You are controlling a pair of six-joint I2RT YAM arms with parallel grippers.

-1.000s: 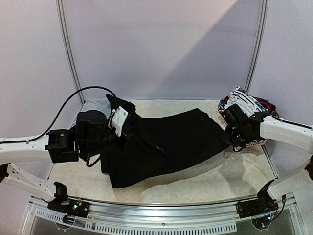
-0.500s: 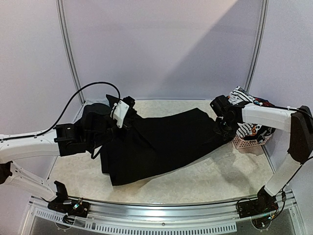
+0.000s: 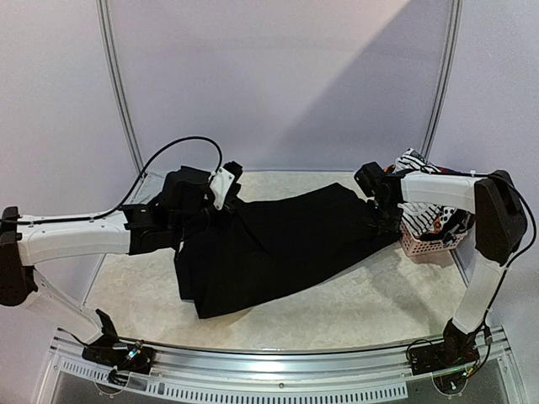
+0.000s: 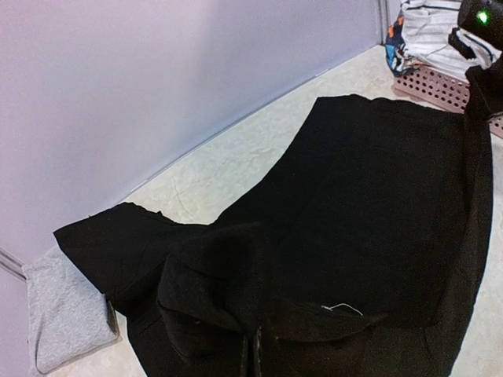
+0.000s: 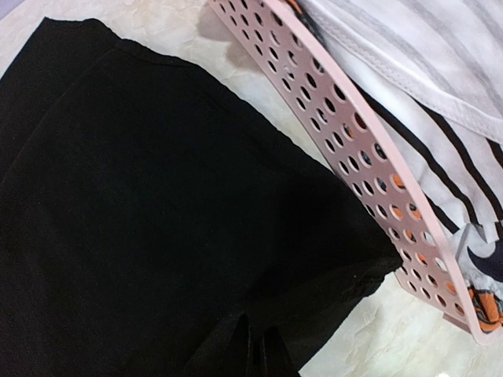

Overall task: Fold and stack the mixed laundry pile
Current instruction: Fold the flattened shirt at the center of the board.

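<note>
The large black T-shirt lies spread across the table from left to right. My left gripper (image 3: 226,206) is shut on its left end; in the left wrist view only the fingertips (image 4: 255,357) show, buried in bunched black cloth (image 4: 361,196). My right gripper (image 3: 386,220) is shut on its right end next to the basket, with its fingers closed in black fabric in the right wrist view (image 5: 271,353). A white black-striped piece (image 3: 421,168) lies in the basket, with red and blue bits beside it. Light grey trousers (image 4: 63,314) lie folded at the far left corner.
The pink perforated basket (image 3: 425,246) stands at the right edge, close to my right gripper, and shows in the right wrist view (image 5: 369,157). The lilac back wall (image 3: 278,84) rises just behind the table. A black cable (image 3: 181,145) loops above my left arm.
Both grippers have moved toward the back wall with the black T-shirt held between them. The left arm has stretched further right, and the right gripper has shifted left and back beside the basket.
</note>
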